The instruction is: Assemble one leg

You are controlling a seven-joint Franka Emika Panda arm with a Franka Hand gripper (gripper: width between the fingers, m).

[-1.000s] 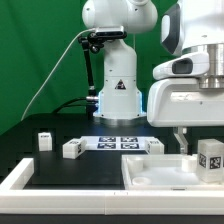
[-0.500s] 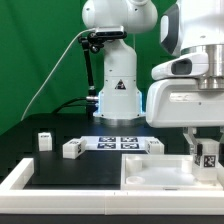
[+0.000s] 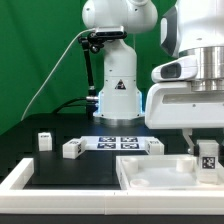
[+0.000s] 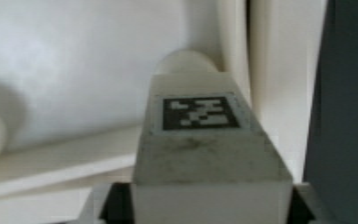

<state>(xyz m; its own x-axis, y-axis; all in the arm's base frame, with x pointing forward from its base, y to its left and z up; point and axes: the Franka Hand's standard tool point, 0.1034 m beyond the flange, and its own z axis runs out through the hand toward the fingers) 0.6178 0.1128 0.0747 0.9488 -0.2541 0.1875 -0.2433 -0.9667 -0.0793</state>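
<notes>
The fingers are closed on both sides of the white leg, tag outward. The leg is at the near right corner of the large white panel; contact cannot be judged. A spare leg and the marker board lie on the dark counter, 10 to 11 o'clock from the panel.

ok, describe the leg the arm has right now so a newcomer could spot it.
Find the large white square panel at the exterior view's lower right. Over its right end the claw holds the leg, a stubby white post, tag facing the camera. The other legs lie loose on the black table by the marker board.
</notes>
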